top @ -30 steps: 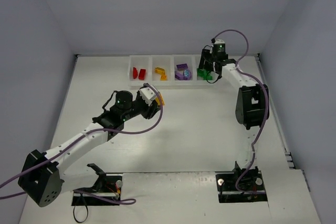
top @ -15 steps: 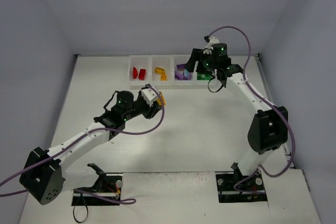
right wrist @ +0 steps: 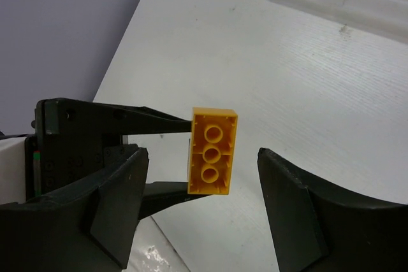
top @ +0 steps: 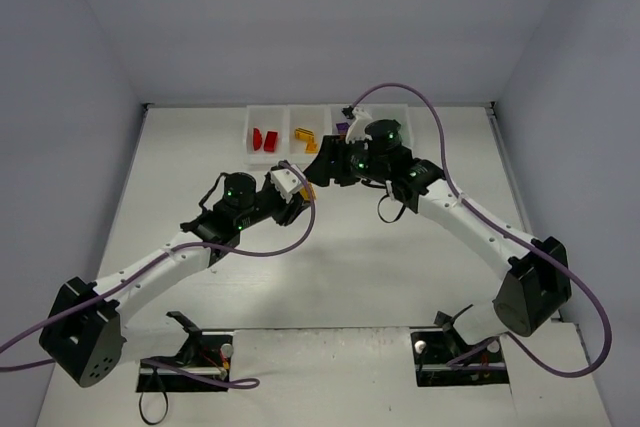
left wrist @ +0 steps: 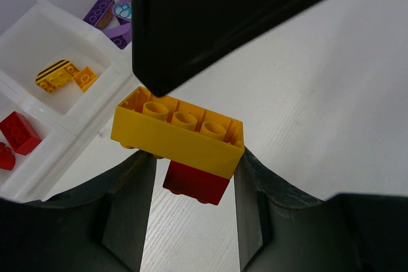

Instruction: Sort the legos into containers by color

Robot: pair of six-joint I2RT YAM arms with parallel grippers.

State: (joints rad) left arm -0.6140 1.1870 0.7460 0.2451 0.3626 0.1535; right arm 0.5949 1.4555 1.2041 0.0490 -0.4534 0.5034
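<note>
Yellow plastic sits at the middle of what we see: a yellow brick (left wrist: 178, 133) stacked on a red brick (left wrist: 196, 184), the two joined as one clump (right wrist: 213, 151) held up off the desk (top: 400, 267). We find the left tool (top: 299, 191) closed on this clump. In its own wrist view its two dark fingers (left wrist: 131, 202) press in from either side at the level of the red brick, and the yellow brick lies across just above them.

The right tool (top: 320, 169) reaches in from the opposite side and meets the left one almost tip to tip, just in front of the containers (top: 287, 127). Its jaws stand open. In the right wrist view we see its fingers (right wrist: 290, 202) flanking the yellow brick with a gap on each side, so they touch nothing.

The containers stand in a row at the far edge of the desk, just beyond the two tools. Red legos (left wrist: 19, 133) lie in the bin at the left end. Yellow pieces (left wrist: 64, 76) lie in the next bin, one of them marked with black stripes. Purple pieces (left wrist: 108, 20) lie in the third. In the top view the right arm covers part of the third bin and much of the one beyond it, so we cannot tell what that last bin holds.
</note>
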